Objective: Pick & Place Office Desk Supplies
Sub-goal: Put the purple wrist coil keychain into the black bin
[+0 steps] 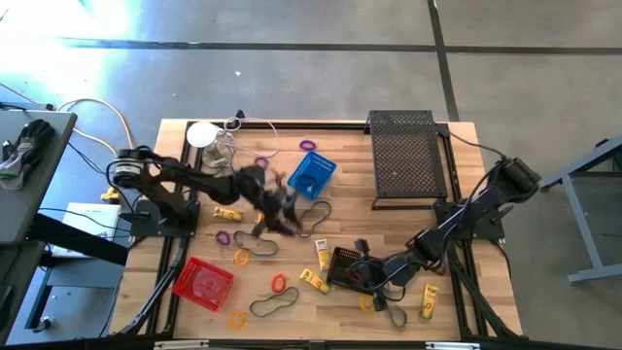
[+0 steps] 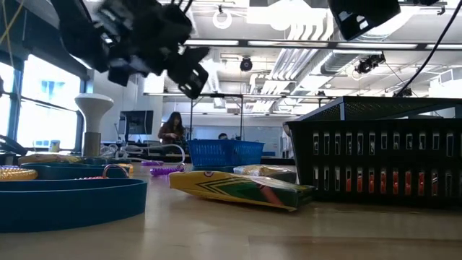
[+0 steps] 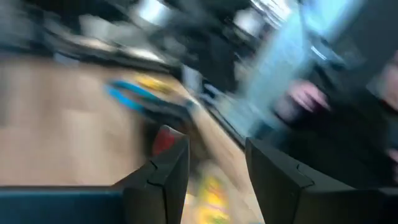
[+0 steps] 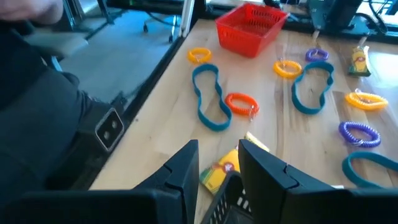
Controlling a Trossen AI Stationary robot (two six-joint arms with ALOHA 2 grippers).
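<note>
High view: the left gripper (image 1: 277,206), blurred, hangs mid-worktop just near of the blue mesh basket (image 1: 313,172). The right gripper (image 1: 362,273) sits at the small black mesh basket (image 1: 347,265). A red mesh basket (image 1: 203,283) stands near-left.

Left wrist view: fingers (image 3: 166,171) spread, seemingly empty.

Right wrist view: fingers (image 4: 186,165) slightly parted above a yellow tube (image 4: 221,175).

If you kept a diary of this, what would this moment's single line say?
left gripper: open, empty, mid-table near blue basket | right gripper: at black basket, front of table | red basket: untouched
</note>
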